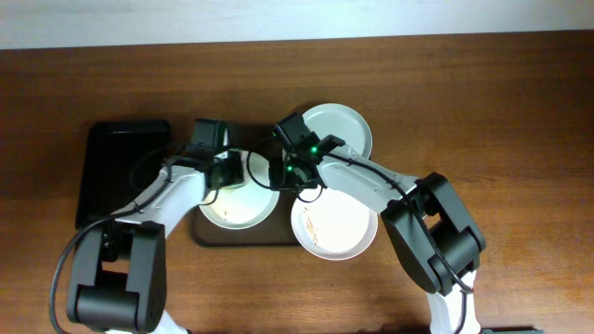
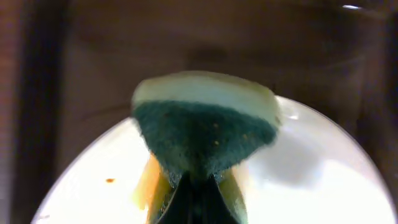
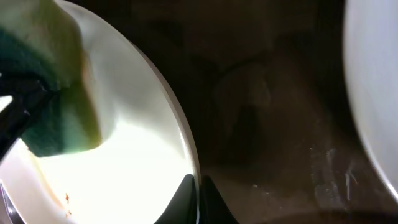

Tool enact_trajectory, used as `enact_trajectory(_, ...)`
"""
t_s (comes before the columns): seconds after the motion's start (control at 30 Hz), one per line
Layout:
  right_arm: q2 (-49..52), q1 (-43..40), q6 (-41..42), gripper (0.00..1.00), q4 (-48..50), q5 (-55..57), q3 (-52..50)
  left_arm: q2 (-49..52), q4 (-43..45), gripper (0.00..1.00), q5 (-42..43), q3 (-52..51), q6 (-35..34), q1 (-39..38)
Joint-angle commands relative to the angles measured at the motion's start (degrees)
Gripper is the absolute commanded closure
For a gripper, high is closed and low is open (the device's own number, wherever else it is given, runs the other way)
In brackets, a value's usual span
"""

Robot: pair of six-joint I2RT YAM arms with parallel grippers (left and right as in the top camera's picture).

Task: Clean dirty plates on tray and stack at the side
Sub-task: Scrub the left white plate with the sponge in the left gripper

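Note:
A white plate point(image 1: 234, 210) point(image 2: 323, 180) point(image 3: 137, 155) lies on the left half of the dark brown tray point(image 1: 243, 236) point(image 3: 280, 155). My left gripper point(image 1: 232, 174) point(image 2: 199, 190) is shut on a green and yellow sponge point(image 2: 205, 127) point(image 3: 56, 93), which it holds down on this plate. A small brown speck point(image 2: 109, 180) shows on the plate's left side. My right gripper point(image 1: 295, 176) point(image 3: 199, 186) is shut on the plate's right rim, one finger on each side. A second white plate point(image 1: 336, 227), with thin brown smears, lies at the tray's right end. A pale blue-green plate point(image 1: 343, 130) lies behind it.
A smaller black tray point(image 1: 125, 172) stands on the wooden table point(image 1: 520, 111) left of the brown tray. The edge of another plate point(image 3: 373, 93) shows at the right of the right wrist view. Both arms reach in from the near side.

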Motion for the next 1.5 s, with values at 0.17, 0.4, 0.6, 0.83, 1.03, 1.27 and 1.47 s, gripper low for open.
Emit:
enact_trajectory(0.17,0.22,0.22,0.09,0.96,0.46,0.76,0.81,1.38,-16.65,0.99,1.09,2.73,-1.92,9.46)
enact_trajectory(0.4,0.22,0.22,0.09,0.96,0.42,0.55,0.81,1.38,-27.80,0.99,14.23,6.25,-0.20,9.40)
enact_trajectory(0.6,0.22,0.22,0.07,0.96,0.42,0.11,0.81,1.38,-24.76,0.99,23.43,6.25,0.72,9.40)
enact_trajectory(0.83,0.22,0.22,0.07,0.96,0.42,0.13,0.81,2.93,-16.48,0.99,10.40,6.25,-1.79,9.40)
enact_trajectory(1.03,0.22,0.22,0.09,0.96,0.57,0.15,0.81,4.70,-12.37,0.99,-1.18,6.25,-4.79,9.40)
enact_trajectory(1.27,0.22,0.22,0.07,0.96,0.85,0.11,0.81,4.81,-27.32,0.99,11.67,6.25,-1.73,9.40)
enact_trajectory(1.47,0.22,0.22,0.04,0.96,1.05,-0.55,0.81,4.81,-22.97,1.00,28.96,6.25,1.55,8.68)
